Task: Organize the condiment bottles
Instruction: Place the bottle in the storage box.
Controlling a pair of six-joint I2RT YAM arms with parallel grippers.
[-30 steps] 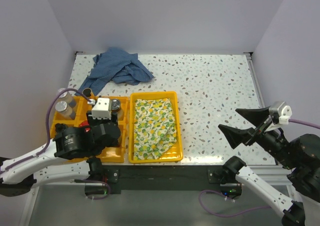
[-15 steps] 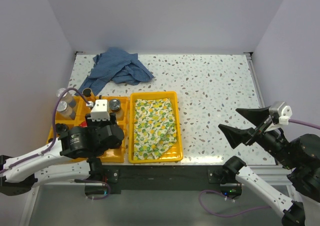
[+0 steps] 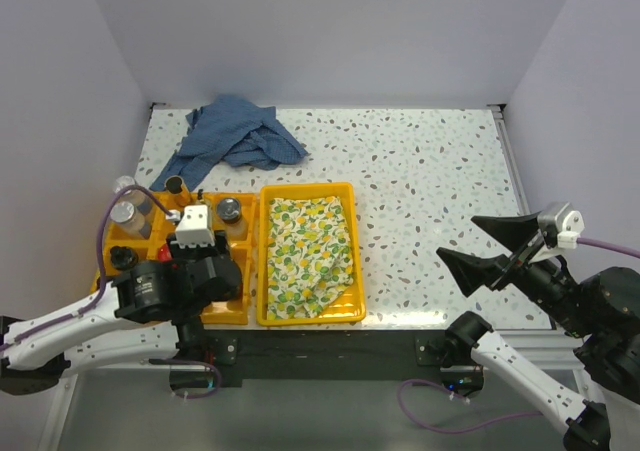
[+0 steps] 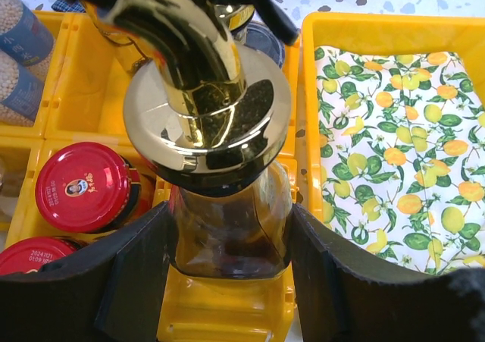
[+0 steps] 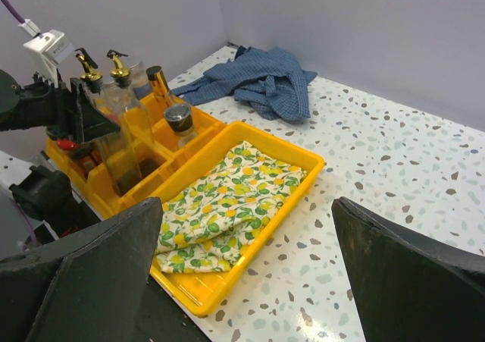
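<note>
1. The glass bottle [image 4: 227, 236], clear with dark liquid low inside and a gold pourer [image 4: 201, 107] on top, stands upright over a front compartment of the yellow compartment tray [image 4: 227, 312]. Whether its base rests on the tray floor cannot be told.
2. The left gripper [image 4: 231, 243] is clamped on this bottle. Its black fingers [image 4: 136, 274] press flat against the glass body at 9 and 3 o'clock, below the pourer collar.
3. In the left wrist view, a red-lidded jar [image 4: 83, 186] sits just beside the bottle at 9 o'clock. A second red lid [image 4: 30, 255] is at 8 o'clock.
4. A blue-labelled jar [image 4: 19, 50] of pale grains stands at 10 o'clock in a rear compartment.
5. A grey-capped shaker [image 5: 179, 117] stands at 1 o'clock of the held bottle, in a rear compartment by the tray's right wall.
6. In the right wrist view, a pair of pourer bottles [image 5: 121, 130] stands close together at the left gripper. Which of the two is held cannot be told there.
7. At 3 o'clock, just beside the compartment tray, lies the yellow tray [image 3: 305, 186] holding the lemon-print cloth [image 3: 308, 256].
8. A crumpled blue cloth [image 3: 235, 136] lies on the table [image 3: 420, 171] at 12 o'clock of both trays.
9. The right gripper [image 3: 458, 239] hangs well apart at 3 o'clock, with its jaws spread wide and nothing between them.
</note>
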